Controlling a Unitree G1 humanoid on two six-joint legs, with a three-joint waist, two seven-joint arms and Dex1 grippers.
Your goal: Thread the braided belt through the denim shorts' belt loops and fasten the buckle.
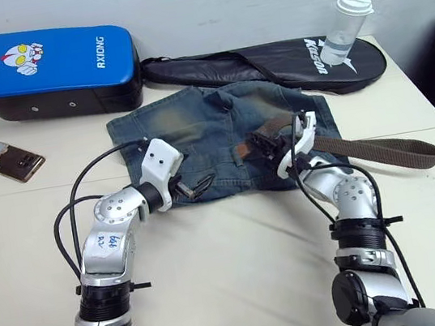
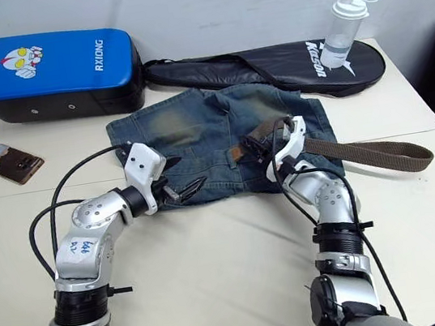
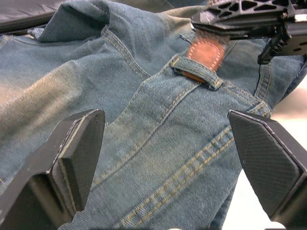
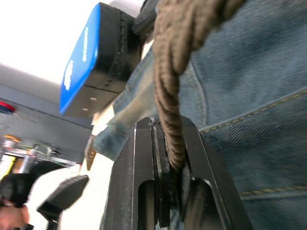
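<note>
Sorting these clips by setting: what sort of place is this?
Probably an indoor lab or test room: a plain white table against a bare wall, strewn with staged props such as a blue kick pad, a black racket bag and denim shorts.

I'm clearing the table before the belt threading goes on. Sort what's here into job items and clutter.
Job: braided belt, pinched in the right gripper; denim shorts; belt loop; open left gripper.

Clutter: blue pad, black racket bag, shaker bottle, phone.

Cloth and strap items: one denim shorts (image 1: 222, 142) and one braided belt (image 1: 379, 151). Other items: one blue pad (image 1: 52, 73), one racket bag (image 1: 268, 65), one bottle (image 1: 344, 25), one phone (image 1: 11, 161).
</note>
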